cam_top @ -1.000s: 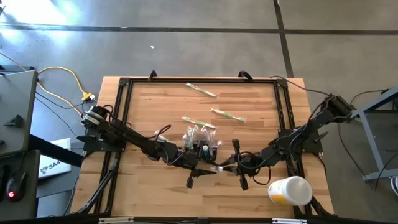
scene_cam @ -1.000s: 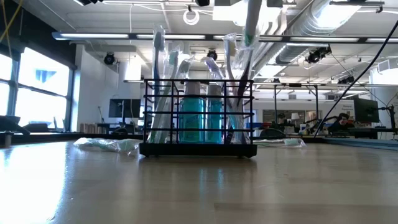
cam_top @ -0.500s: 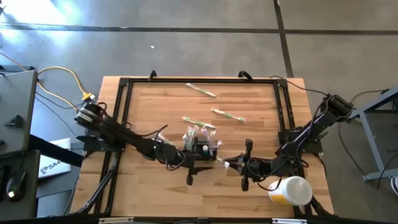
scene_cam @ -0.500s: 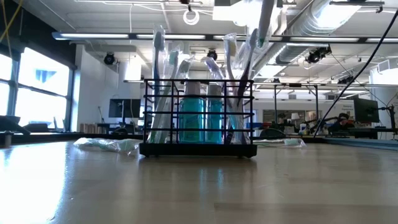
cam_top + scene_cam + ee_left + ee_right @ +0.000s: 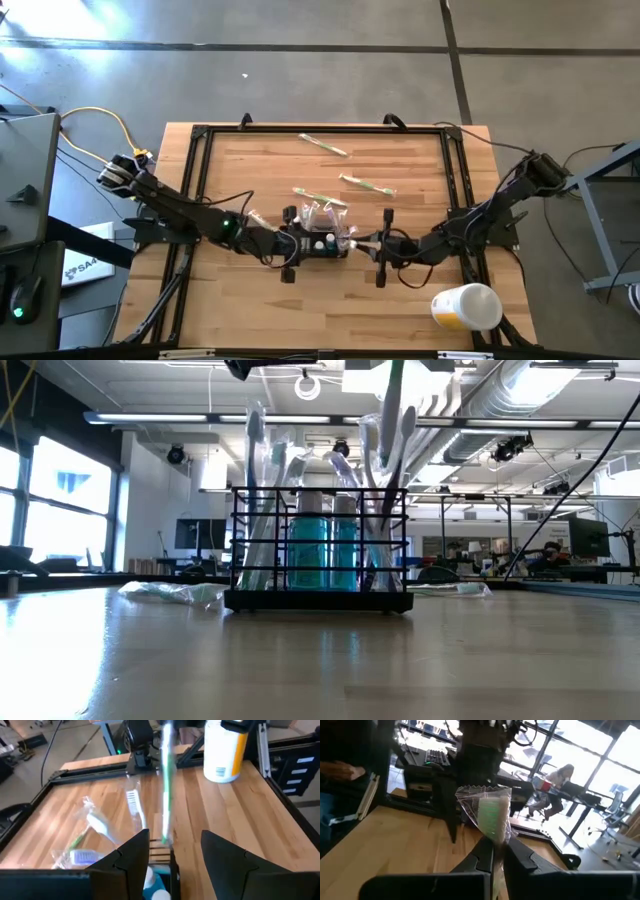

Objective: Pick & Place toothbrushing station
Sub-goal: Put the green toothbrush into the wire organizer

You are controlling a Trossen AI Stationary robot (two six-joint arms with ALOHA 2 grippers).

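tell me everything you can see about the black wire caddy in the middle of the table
The caddy is a small black box of thin wire bars on a solid dark base, standing upright and flat on the wooden table, near its middle. Through the bars show two teal bottles with pale caps, side by side in its centre, and wrapped toothbrushes stand up out of both ends. From above, the left gripper is at its left side and the right gripper, shut on a wrapped toothbrush, is at its right. Whether either touches the caddy cannot be told.
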